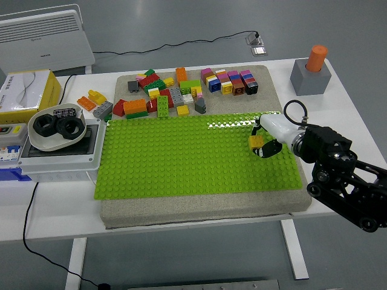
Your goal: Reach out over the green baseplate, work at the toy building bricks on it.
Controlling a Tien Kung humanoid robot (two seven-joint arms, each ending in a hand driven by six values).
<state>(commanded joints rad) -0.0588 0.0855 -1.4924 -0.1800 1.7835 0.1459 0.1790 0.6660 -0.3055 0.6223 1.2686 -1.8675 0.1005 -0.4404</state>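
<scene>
A robot hand is reaching in from the right over a green baseplate, which is lying on a grey mat on a white table. Only this right hand is showing; the left is out of view. Its fingers are pinching a small yellow brick, holding it over the right part of the baseplate, a little in from the right edge and below a shiny strip of reflected light near the baseplate's far edge. Whether the brick is touching the studs or hanging just above them is not clear.

Beyond the baseplate's far edge, on the same mat, a loose pile of bricks in many colours is lying, with a tidier row of small cubes to the right of it. Left of the baseplate sit a white bowl of black rings and a yellow box. Beyond the far right corner a grey block is holding an orange peg.

The step in hand appears to be setting the yellow brick onto the baseplate. To do it well, the hand should probably be keeping the brick level and squared with the rows of studs, lowering it straight down, and pressing evenly from above before the fingers let go. A tilted brick would likely catch on one edge and fail to seat.
</scene>
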